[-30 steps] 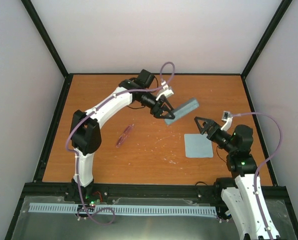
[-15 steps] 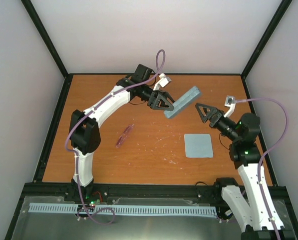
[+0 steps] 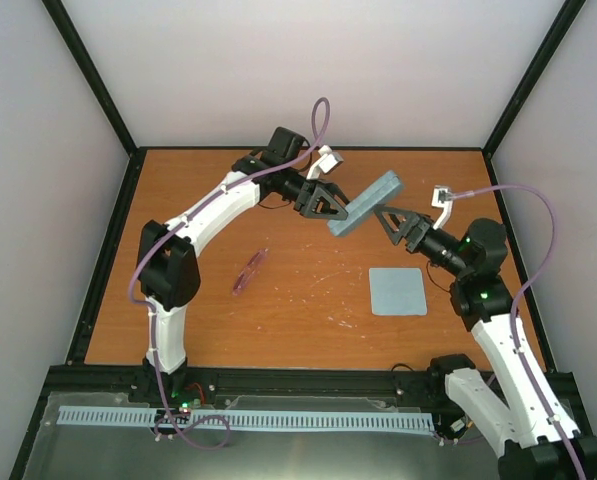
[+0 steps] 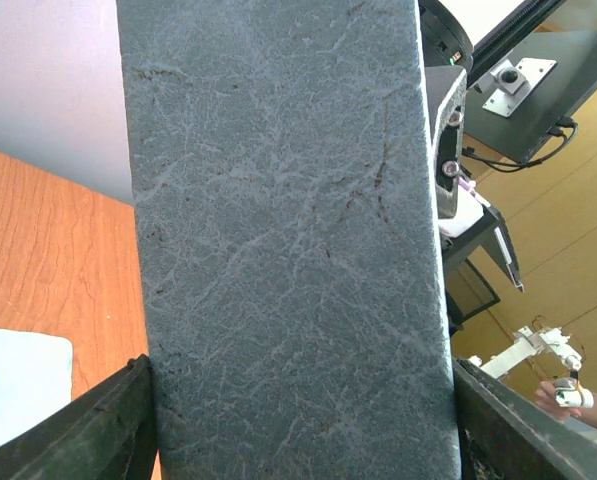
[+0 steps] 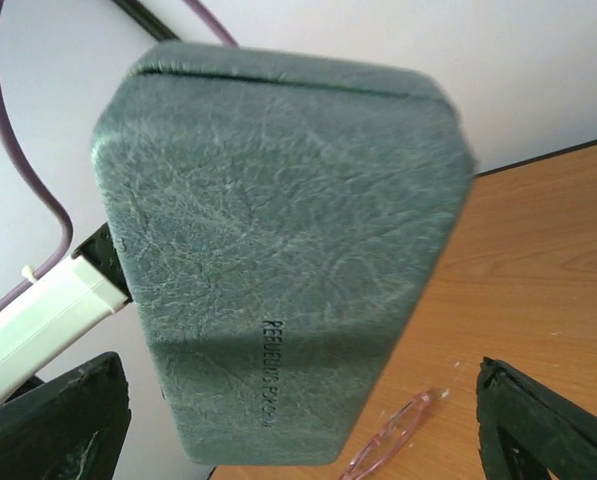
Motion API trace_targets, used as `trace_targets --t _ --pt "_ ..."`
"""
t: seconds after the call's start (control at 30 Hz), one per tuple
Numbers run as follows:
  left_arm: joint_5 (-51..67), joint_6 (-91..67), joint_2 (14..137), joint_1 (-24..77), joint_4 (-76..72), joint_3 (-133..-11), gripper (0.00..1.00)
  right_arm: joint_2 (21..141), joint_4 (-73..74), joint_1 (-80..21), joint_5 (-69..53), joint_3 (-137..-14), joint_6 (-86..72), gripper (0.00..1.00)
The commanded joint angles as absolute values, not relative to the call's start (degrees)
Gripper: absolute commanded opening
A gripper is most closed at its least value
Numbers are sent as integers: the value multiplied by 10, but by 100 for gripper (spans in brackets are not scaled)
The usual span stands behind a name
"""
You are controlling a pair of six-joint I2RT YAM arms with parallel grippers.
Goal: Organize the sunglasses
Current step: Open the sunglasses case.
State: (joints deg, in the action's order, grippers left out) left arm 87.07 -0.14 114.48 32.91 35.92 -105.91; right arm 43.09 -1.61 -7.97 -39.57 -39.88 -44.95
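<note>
On left end effector's (image 3: 336, 208) case (image 5: 278, 250): lettering (image 5: 270, 375)

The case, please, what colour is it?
The case is grey-blue with pale crackle; clearest in right wrist view.

Matt, crackled leather-look grey-blue case (image 4: 278, 250); smooth wood-grain table (image 3: 298, 300); translucent pink plastic sunglasses (image 3: 249, 271)

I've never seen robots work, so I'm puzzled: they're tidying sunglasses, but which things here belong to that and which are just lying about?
In the job: sunglasses, on the table; grey-blue case, held up by the left hand; right hand, open by the case's end.
Lying about: pale blue cloth, flat on the table, untouched.
</note>
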Motion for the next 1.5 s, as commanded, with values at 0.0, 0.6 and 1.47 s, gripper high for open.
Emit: trace_targets --t 0.0,0.6,1.47 --pt "886 4 1114 332 354 -1066 36 461 -72 -120 -381 -407 -453 91" --pt "848 37 1112 336 383 -1066 45 493 -86 -164 -348 -418 -445 42" --pt "701 129 1114 337 445 -1099 91 461 -30 -165 -399 -439 -435 18"
